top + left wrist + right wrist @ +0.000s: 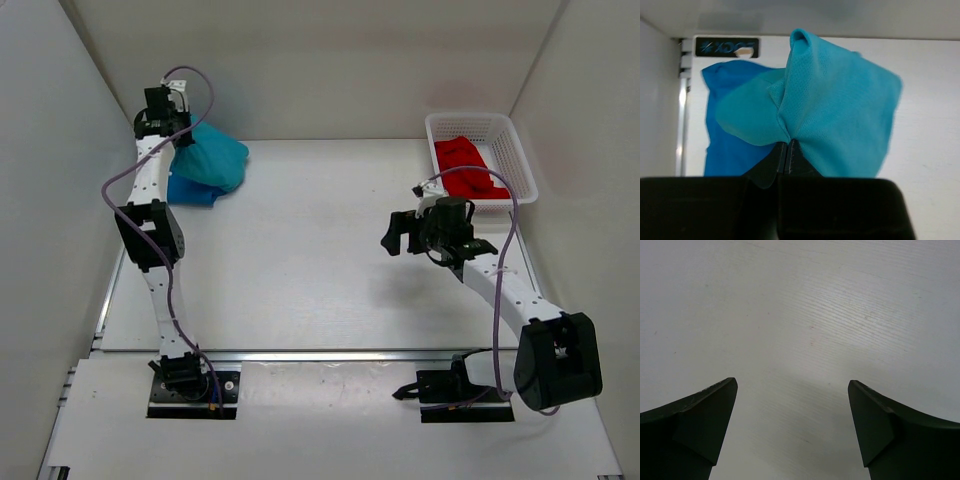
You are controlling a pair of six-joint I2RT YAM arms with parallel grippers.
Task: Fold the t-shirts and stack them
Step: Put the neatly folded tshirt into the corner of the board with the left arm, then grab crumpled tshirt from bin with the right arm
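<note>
At the far left corner my left gripper point(186, 133) is shut on a bunch of the teal t-shirt point(215, 157), which hangs from it above the table. In the left wrist view the teal t-shirt point(840, 115) spreads out from my pinched fingertips point(786, 147). Under it the royal blue t-shirt point(190, 191) lies flat on the table, and the wrist camera shows the blue t-shirt point(727, 145) to the left. The red t-shirt point(467, 167) lies crumpled in the white basket point(515, 150). My right gripper point(404, 235) hovers open over bare table, with nothing between its fingers point(705, 410).
The white mesh basket stands at the back right against the side wall. White walls close in the left, back and right sides. The arm bases sit on black plates on the near side of a metal rail point(300, 355).
</note>
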